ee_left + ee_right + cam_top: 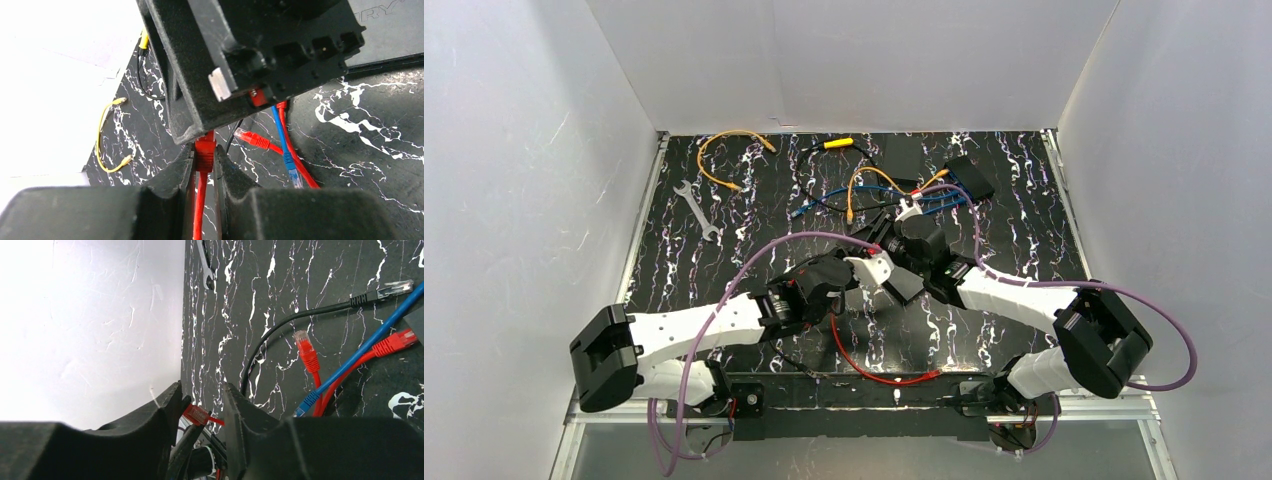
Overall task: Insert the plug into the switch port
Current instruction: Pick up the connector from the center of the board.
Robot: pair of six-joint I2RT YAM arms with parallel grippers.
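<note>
Just beneath the right gripper, we see the left gripper (205, 161) clamped on the red plug (204, 150), whose tip is hidden behind the right gripper's lower edge. The right gripper (202, 400) stands close by, and it grips nothing.

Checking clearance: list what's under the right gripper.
Under the right gripper: the red plug pinched by the left gripper, a blue cable, a loose red plug. The pinched plug's tip is covered.
</note>
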